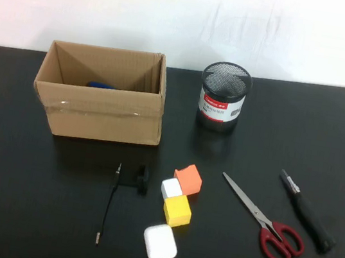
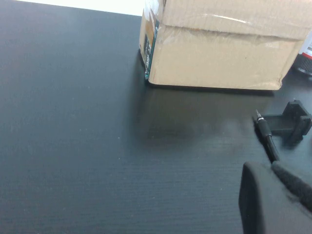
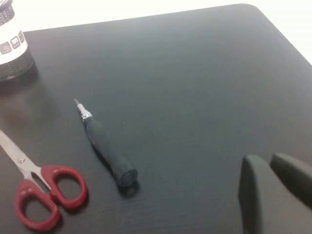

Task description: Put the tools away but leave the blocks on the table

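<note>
Black table (image 1: 32, 199) bearing cardboard box (image 1: 101, 108), mesh cup (image 1: 224, 96). Red-handled scissors (image 1: 265, 224) beside black-handled tool (image 1: 308, 214); thin black cable (image 1: 110, 201) left of orange, white, yellow blocks (image 1: 180, 195). Left gripper (image 2: 273, 195), right gripper (image 3: 273, 192): closed, empty, at near edge.

Bright, even overhead light; soft shadows; blown-out white background.

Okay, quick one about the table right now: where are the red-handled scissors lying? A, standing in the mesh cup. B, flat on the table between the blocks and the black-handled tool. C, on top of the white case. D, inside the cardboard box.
B: the red-handled scissors lie flat on the table, right of the orange block and left of the black-handled tool; both grippers are parked away from them.
</note>
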